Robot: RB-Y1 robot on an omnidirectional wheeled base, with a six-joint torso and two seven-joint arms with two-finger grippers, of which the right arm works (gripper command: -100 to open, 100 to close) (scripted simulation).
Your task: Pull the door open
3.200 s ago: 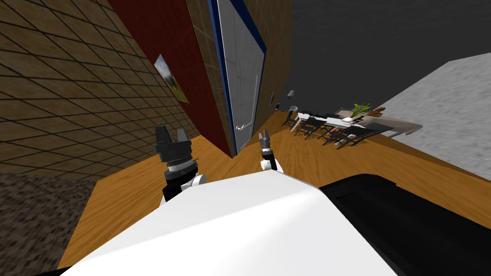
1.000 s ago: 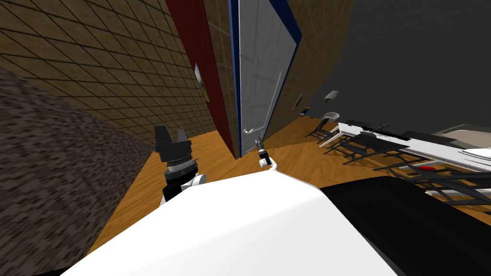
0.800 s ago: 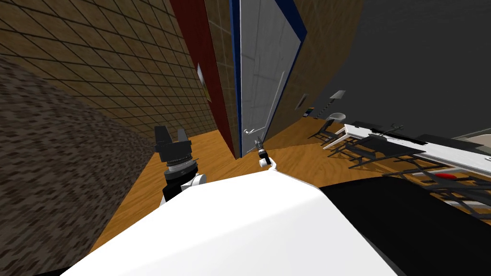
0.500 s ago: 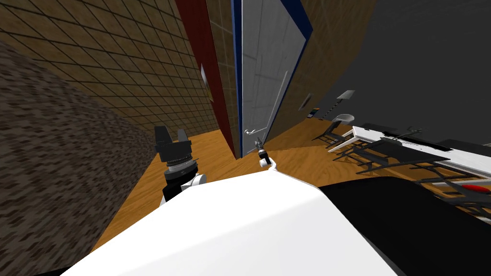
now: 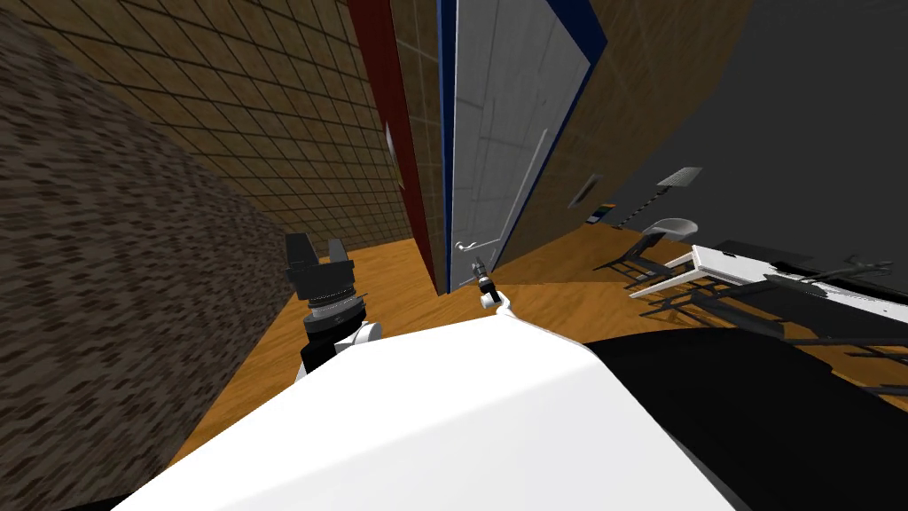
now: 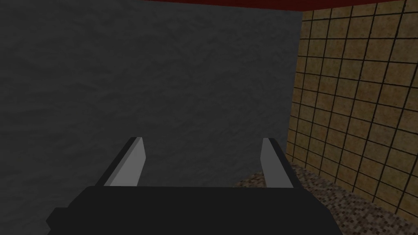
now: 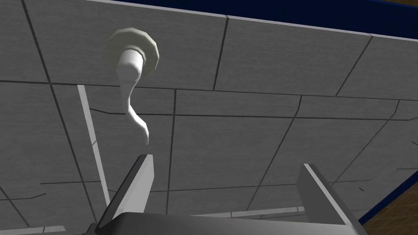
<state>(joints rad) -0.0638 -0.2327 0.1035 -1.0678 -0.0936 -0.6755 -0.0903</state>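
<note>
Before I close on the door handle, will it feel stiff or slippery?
Probably stiff: the handle is a curved lever on a round base, so it should turn, not bend. Its smooth tapered tip may slip from the right gripper, open and not yet around it. The door, a large panel, likely swings heavily.

At centre frame your right gripper [image 5: 480,264] has free air before the door [image 5: 497,151]; its lever handle [image 7: 132,102] juts just past one fingertip, seemingly untouched
</note>
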